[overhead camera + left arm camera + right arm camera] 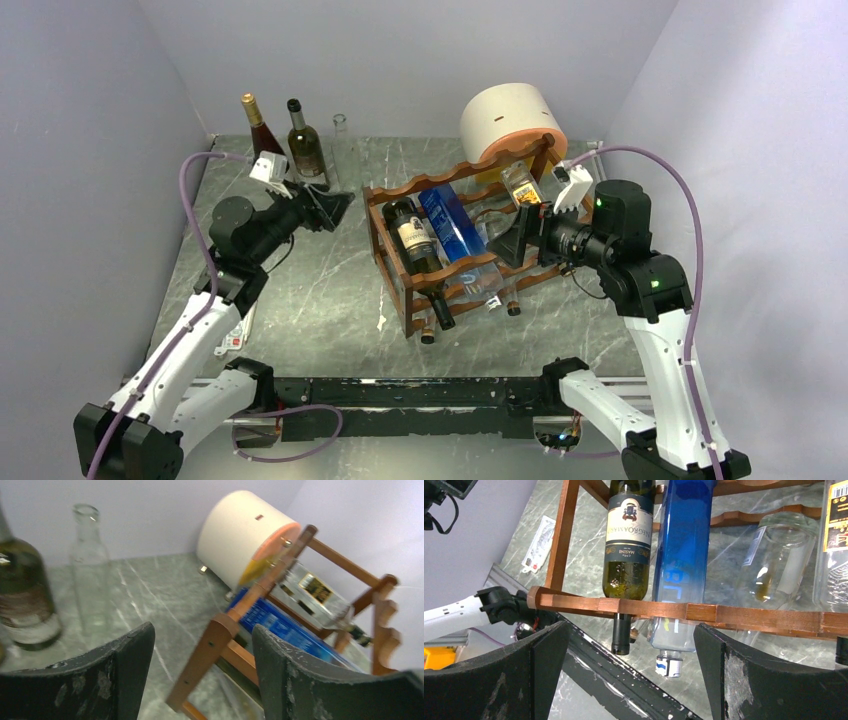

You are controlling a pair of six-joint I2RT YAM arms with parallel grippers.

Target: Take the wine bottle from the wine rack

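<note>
The reddish-brown wine rack stands mid-table. A dark green wine bottle with a cream label lies in it, neck toward the arms. Beside that bottle lies a blue bottle. My left gripper hovers just left of the rack's back-left corner, open. In the left wrist view the rack's end post shows between the fingers of the left gripper, untouched. My right gripper is open at the rack's right side. In the right wrist view the right gripper faces a rail, with the wine bottle beyond.
A white-and-orange cylinder rests on the table behind the rack. Clear bottles also lie in the rack. Two dark bottles and a clear glass bottle stand at the back left. A white packet lies near the left arm. Walls close three sides.
</note>
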